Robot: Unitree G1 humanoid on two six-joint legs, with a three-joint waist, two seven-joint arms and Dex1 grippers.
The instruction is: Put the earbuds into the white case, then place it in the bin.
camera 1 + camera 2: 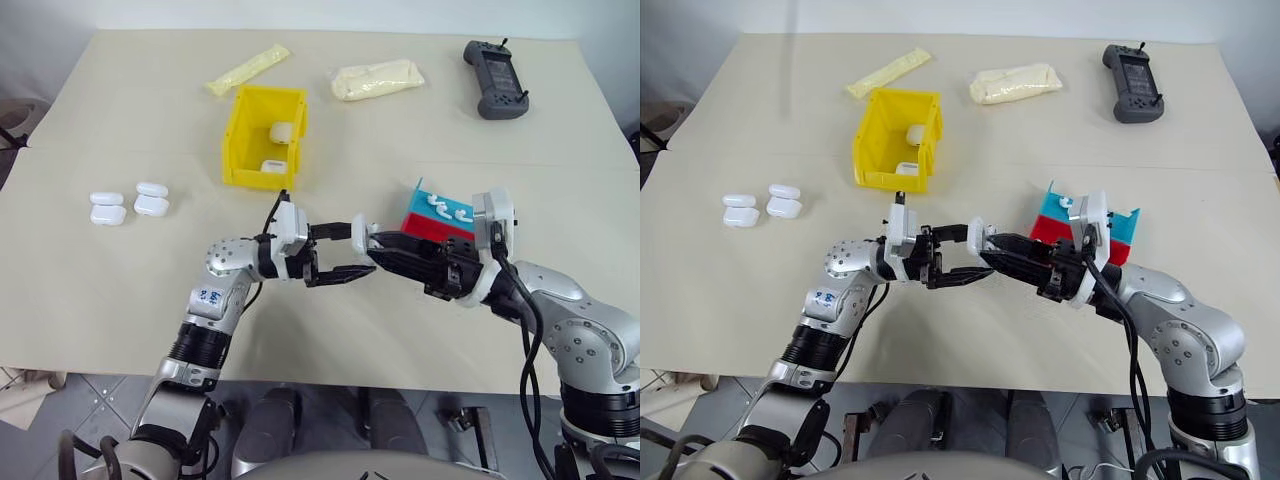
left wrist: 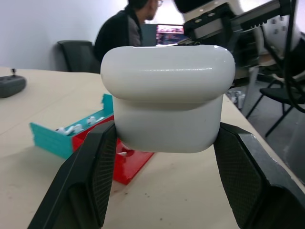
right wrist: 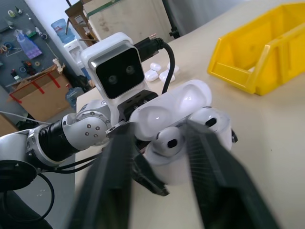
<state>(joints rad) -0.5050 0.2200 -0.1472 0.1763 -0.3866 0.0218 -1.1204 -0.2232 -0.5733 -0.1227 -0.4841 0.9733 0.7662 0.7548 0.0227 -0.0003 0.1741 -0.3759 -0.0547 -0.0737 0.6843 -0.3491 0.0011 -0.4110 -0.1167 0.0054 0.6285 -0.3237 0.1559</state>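
My left gripper point(image 1: 345, 252) is shut on the white case point(image 1: 362, 236) and holds it above the table's middle. In the left wrist view the case point(image 2: 167, 95) sits between the two black fingers point(image 2: 90, 176). Its lid stands open in the right wrist view, and two earbuds point(image 3: 169, 140) rest in its sockets. My right gripper point(image 3: 159, 129) is right at the case from the other side, its fingers only a little apart and opening. The yellow bin point(image 1: 240, 130) stands further back with two white cases point(image 1: 281, 133) inside.
A red-and-teal tray point(image 1: 440, 235) with loose earbuds point(image 1: 447, 210) lies behind my right gripper. Spare white cases point(image 1: 108, 208) sit at the left. Two pale packets point(image 1: 376, 79) and a dark controller point(image 1: 495, 78) lie along the far edge. A person sits beyond the table.
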